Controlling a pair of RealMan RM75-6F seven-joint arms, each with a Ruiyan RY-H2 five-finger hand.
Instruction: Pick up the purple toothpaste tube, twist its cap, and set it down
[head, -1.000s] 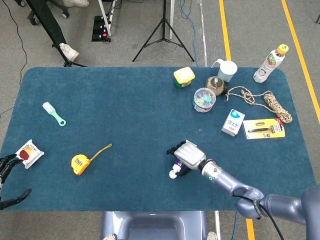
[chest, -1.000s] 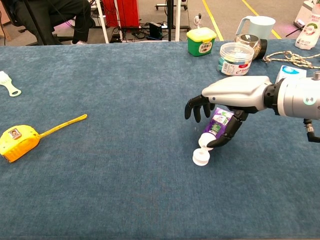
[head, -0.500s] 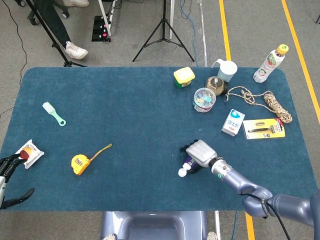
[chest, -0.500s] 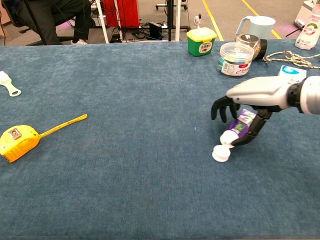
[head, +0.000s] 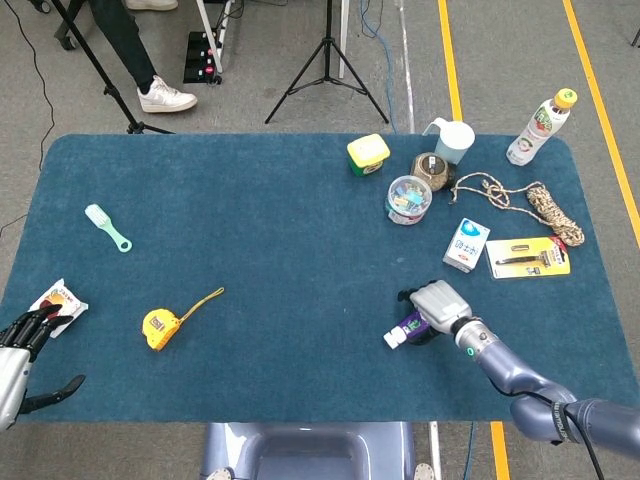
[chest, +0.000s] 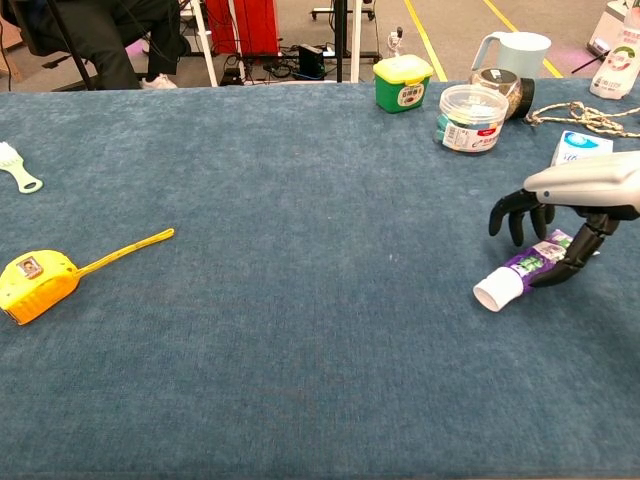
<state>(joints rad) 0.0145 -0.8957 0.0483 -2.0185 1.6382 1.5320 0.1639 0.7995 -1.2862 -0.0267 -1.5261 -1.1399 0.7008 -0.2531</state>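
Shifted rightward along the surface (chest: 250, 330), the right hand (head: 437, 305) and purple toothpaste tube (chest: 527, 268) now sit nearer the milk carton (head: 466, 245).
Tube lies nearly flat, white cap (chest: 495, 291) pointing left toward the yellow tape measure (chest: 38, 280); the fingers (chest: 512, 213) curl over it. Left hand (head: 18, 358) hovers spread at the surface's edge.

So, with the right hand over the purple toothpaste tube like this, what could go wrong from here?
1. The purple toothpaste tube lies flat on the table under the right hand, with only its fingers around it, so it may slip or roll away.
2. The white cap points left, and a push could send the tube further that way.
3. The milk carton stands close behind, so a wide arm move may knock it.
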